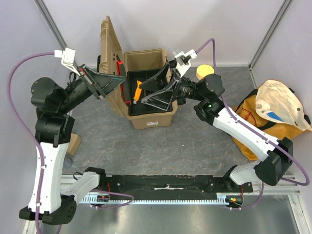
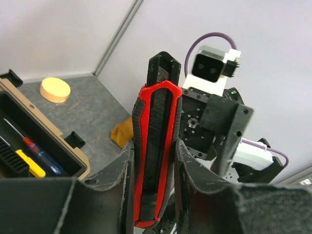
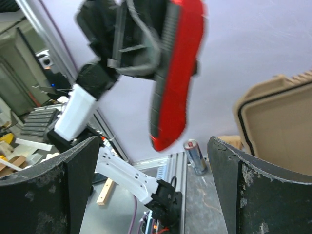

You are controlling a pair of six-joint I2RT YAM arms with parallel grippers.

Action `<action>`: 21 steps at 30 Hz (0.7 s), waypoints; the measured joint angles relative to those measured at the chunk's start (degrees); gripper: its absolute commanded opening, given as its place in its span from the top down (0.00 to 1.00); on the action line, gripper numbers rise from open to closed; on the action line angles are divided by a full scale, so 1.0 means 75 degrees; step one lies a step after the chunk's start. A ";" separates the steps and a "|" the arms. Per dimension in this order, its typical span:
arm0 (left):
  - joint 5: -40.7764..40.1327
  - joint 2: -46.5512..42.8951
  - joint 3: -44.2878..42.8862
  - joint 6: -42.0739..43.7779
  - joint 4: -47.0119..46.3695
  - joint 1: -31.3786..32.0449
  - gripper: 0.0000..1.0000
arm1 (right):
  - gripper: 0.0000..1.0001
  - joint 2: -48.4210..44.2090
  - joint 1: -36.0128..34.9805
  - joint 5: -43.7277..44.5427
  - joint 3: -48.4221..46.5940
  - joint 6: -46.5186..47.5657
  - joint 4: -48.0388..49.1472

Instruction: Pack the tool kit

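— Where is the toolbox found?
— The tan toolbox [image 1: 148, 119] is set at the middle of the table, towards the far side, with its lid [image 1: 108, 53] stood open on the left

— What is kept inside it?
— A screwdriver [image 2: 43, 152] with a red and blue handle and a yellow-handled tool [image 2: 30, 165] are seen lying side by side in the black interior

— What is gripped on the left?
— A red and black utility knife [image 2: 156, 122] is clamped between the fingers of the left gripper [image 1: 114, 82]. It is pinched at its lower half, and the rest is left standing out past the fingertips. It is held in the air by the box's left edge, close to the lid, and is not laid inside

— And on the right?
— The right gripper [image 1: 155, 92] is spread wide over the open box, and nothing is caught between its fingers [image 3: 63, 190]. From its wrist camera the knife is seen above the gap, touched by neither finger

— What else is set about?
— A round yellow disc [image 1: 205, 71] is placed just past the box's far right corner, an orange-yellow fabric bag [image 1: 243, 105] is laid at the right, a wooden block [image 1: 74, 144] is left beside the left arm, and a can [image 3: 195, 156] is stood upright on the table
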State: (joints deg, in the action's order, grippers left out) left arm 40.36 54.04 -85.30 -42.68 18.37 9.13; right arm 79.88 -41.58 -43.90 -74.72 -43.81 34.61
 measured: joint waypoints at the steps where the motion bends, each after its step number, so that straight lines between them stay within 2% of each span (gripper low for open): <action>1: 0.0082 0.0058 0.0090 -0.0102 -0.0125 0.0000 0.98 | 0.02 0.0076 -0.0041 -0.0044 -0.0067 -0.0082 0.0154; 10: 0.0525 0.0146 0.0606 -0.0921 -0.1035 0.0169 0.98 | 0.02 0.0935 -0.0358 -0.0189 -0.0641 -0.0568 0.0892; 15: 0.0653 -0.0015 0.0679 -0.1067 -0.1265 0.0184 0.98 | 0.16 0.1320 -0.0440 -0.0175 -0.0816 -0.0766 0.1072; 21: 0.0673 -0.0099 0.0697 -0.1142 -0.1276 0.0201 0.98 | 0.16 0.1457 -0.0627 -0.0184 -0.0982 -0.0877 0.1113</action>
State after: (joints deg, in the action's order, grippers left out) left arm 45.41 53.30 -80.07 -51.24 8.80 10.63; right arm 90.80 -46.28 -45.28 -82.08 -50.39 42.96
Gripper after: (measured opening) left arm 0.340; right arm 0.835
